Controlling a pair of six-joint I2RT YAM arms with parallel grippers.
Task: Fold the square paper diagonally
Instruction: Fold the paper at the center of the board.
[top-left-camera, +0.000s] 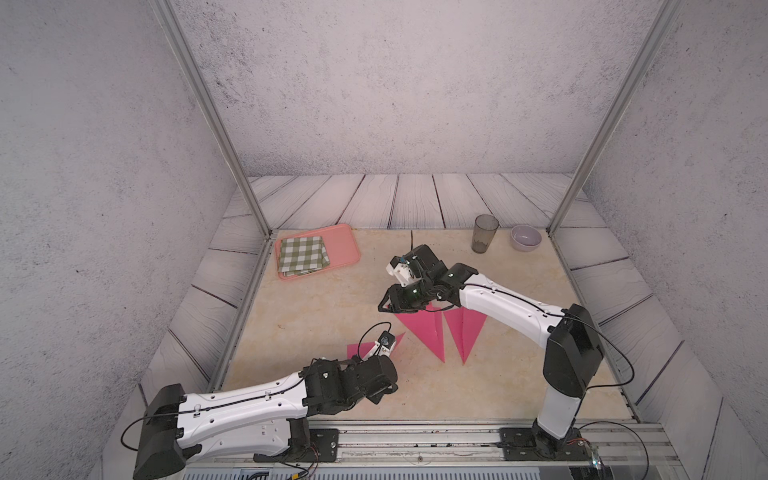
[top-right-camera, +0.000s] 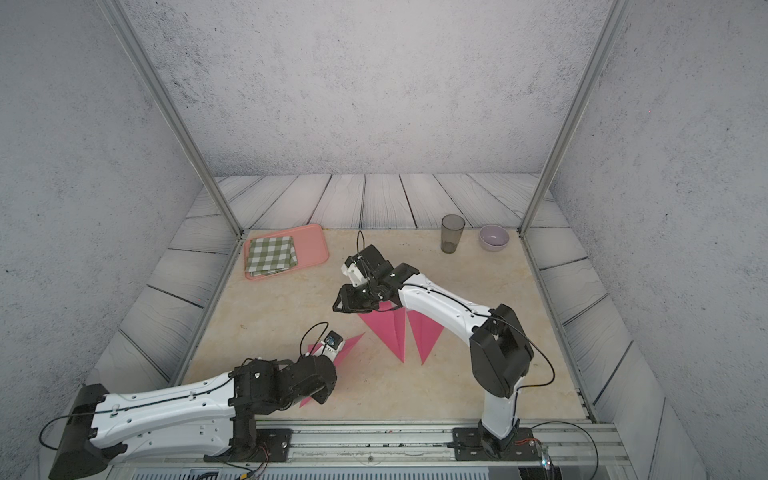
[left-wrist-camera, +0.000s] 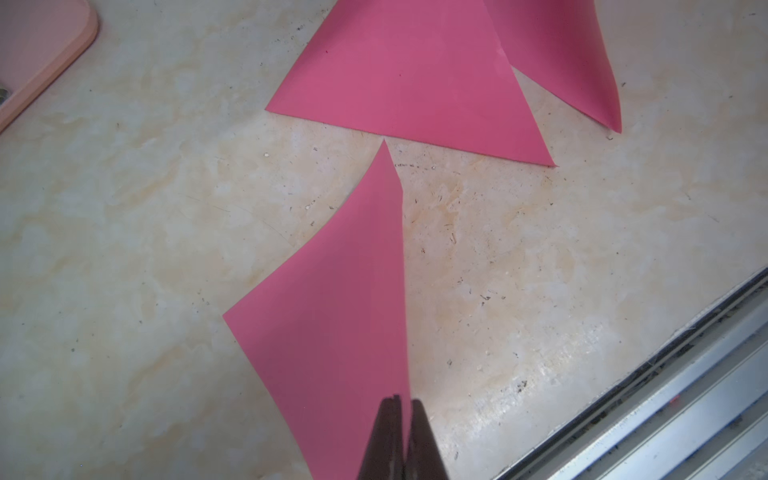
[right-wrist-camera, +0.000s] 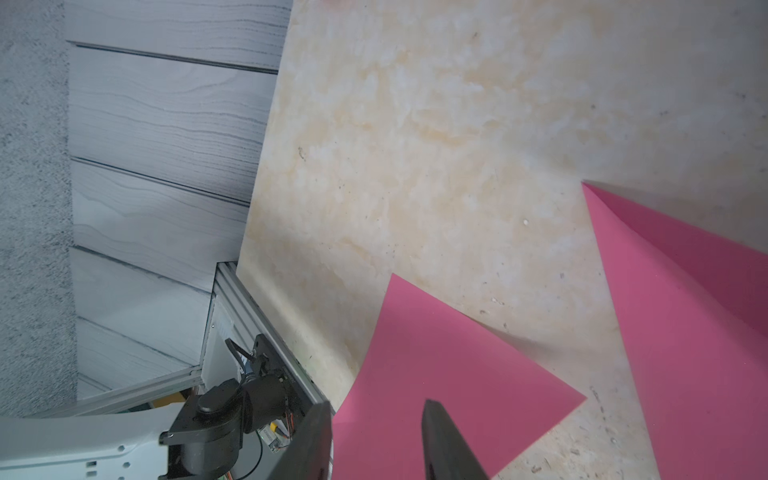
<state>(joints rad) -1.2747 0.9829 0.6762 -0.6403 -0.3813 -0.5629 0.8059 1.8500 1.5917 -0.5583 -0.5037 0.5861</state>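
Observation:
The pink paper (left-wrist-camera: 332, 311) is held up from the marble table near the front left, bent over itself with one edge raised. My left gripper (left-wrist-camera: 401, 401) is shut on that raised edge. In both top views the left wrist hides most of the sheet; only pink tips (top-left-camera: 398, 337) (top-right-camera: 353, 340) show. My right gripper (top-left-camera: 381, 306) (right-wrist-camera: 378, 411) hangs open at mid-table. It is over the far corner of a folded pink triangle (top-left-camera: 424, 332) (right-wrist-camera: 436, 353), with nothing pinched. A second folded pink triangle (top-left-camera: 464, 332) lies just to the right.
A salmon tray (top-left-camera: 345, 245) with a green checked cloth (top-left-camera: 303, 254) sits at the back left. A grey tumbler (top-left-camera: 484, 239) and a lilac bowl (top-left-camera: 525, 237) stand at the back right. Metal frame posts (top-left-camera: 249, 195) rise at the back corners. A rail (top-left-camera: 415, 436) runs along the front.

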